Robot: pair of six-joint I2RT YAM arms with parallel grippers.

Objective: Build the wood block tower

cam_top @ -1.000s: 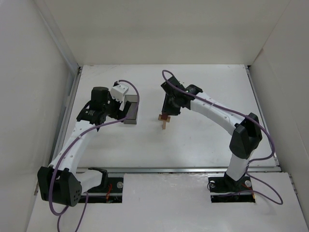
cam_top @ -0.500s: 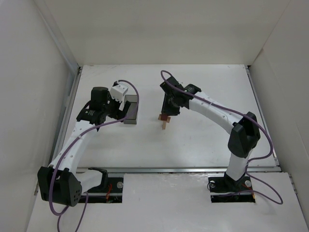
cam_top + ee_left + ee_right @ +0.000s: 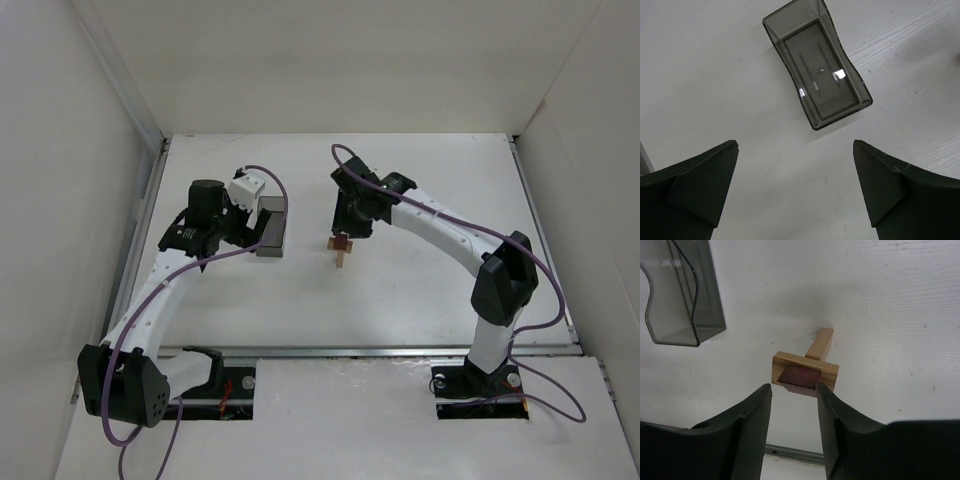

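Observation:
The wood block tower [image 3: 342, 250] stands mid-table. In the right wrist view it is a narrow tan block [image 3: 820, 344] under a flat tan block [image 3: 805, 369], topped by a dark reddish-brown piece [image 3: 800, 377]. My right gripper [image 3: 794, 386] hovers straight over it [image 3: 346, 232], jaws slightly open. The fingertips sit either side of the dark piece, with a gap showing on the left side. My left gripper [image 3: 795, 147] is wide open above bare table, holding nothing.
A dark translucent rectangular bin [image 3: 270, 232] lies left of the tower, just ahead of the left gripper [image 3: 245, 228]; the bin [image 3: 817, 65] looks empty, and its corner [image 3: 682, 295] shows in the right wrist view. White walls enclose the table.
The right gripper's jaws have parted slightly off the dark piece, which stays on the stack. The left arm has not moved.

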